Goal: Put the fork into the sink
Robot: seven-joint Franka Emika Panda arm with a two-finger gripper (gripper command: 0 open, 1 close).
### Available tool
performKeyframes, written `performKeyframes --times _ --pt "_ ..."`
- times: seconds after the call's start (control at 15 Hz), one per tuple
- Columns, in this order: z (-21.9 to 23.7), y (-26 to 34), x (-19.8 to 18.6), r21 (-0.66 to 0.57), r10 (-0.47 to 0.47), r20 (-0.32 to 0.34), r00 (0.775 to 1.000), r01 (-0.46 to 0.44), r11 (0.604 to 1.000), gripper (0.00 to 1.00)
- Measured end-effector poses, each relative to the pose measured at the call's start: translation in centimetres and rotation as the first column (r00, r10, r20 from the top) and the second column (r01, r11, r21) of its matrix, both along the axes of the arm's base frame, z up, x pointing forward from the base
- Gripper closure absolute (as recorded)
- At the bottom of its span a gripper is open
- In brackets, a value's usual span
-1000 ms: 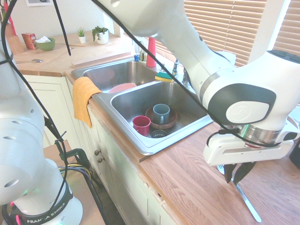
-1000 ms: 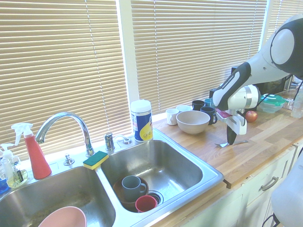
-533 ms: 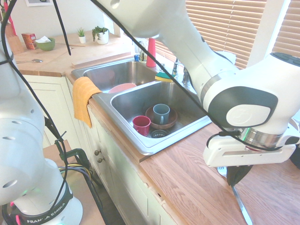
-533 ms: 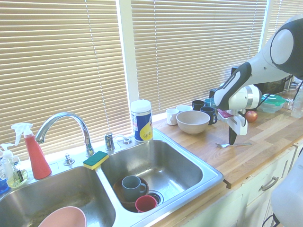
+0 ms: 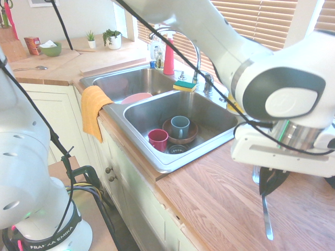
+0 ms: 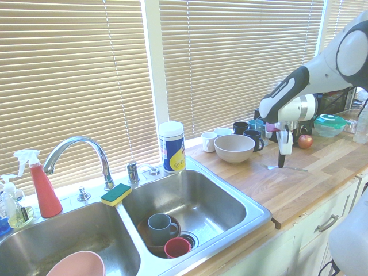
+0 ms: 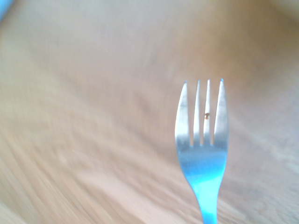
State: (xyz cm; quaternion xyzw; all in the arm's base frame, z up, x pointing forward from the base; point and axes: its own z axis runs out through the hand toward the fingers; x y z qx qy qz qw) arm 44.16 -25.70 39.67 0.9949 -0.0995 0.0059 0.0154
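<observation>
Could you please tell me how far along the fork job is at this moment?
Pickup looks done: the gripper is shut on the fork, lifted clear of the wooden counter. Still left: carrying it across to the sink and releasing it into a basin.

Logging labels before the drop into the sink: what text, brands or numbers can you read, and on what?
"FRANKA EMIKA": on the arm's base ring, first exterior view.
Wipes canister by the faucet: printed label, too small to read.
Spray bottle: no legible print.
Fork: no marking visible.
</observation>
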Motion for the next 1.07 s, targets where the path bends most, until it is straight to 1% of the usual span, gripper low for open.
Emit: performKeyframes --times 0.07,0.2,0.33,0.4,0.47,0.6,0.73,0.8,0.87,0.93,1.07 --pt "1.5 1.4 0.4 -0.002 -0.060 0.010 0.998 0.060 0.998 1.00" --pt "3.1 5.2 1.9 -0.007 -0.166 0.041 0.985 0.166 0.986 1.00" --pt "3.3 10.5 3.4 -0.002 -0.264 0.049 0.963 0.265 0.964 1.00" --pt "3.0 13.3 3.8 0.003 -0.313 0.045 0.949 0.313 0.950 1.00" --pt "2.7 16.3 4.0 0.006 -0.361 0.043 0.932 0.361 0.933 1.00" --pt "2.4 22.1 4.5 0.009 -0.456 0.049 0.889 0.456 0.890 1.00" --pt "1.7 27.4 4.8 0.025 -0.546 0.072 0.835 0.546 0.838 1.00" --pt "1.1 29.6 4.9 0.036 -0.588 0.091 0.804 0.587 0.809 1.00" --pt "0.3 31.9 4.9 0.046 -0.618 0.110 0.778 0.617 0.785 1.00" --pt "-0.7 34.0 5.0 0.051 -0.630 0.132 0.765 0.630 0.775 1.00" --pt "-3.6 36.9 5.5 0.046 -0.637 0.176 0.751 0.640 0.767 1.00"
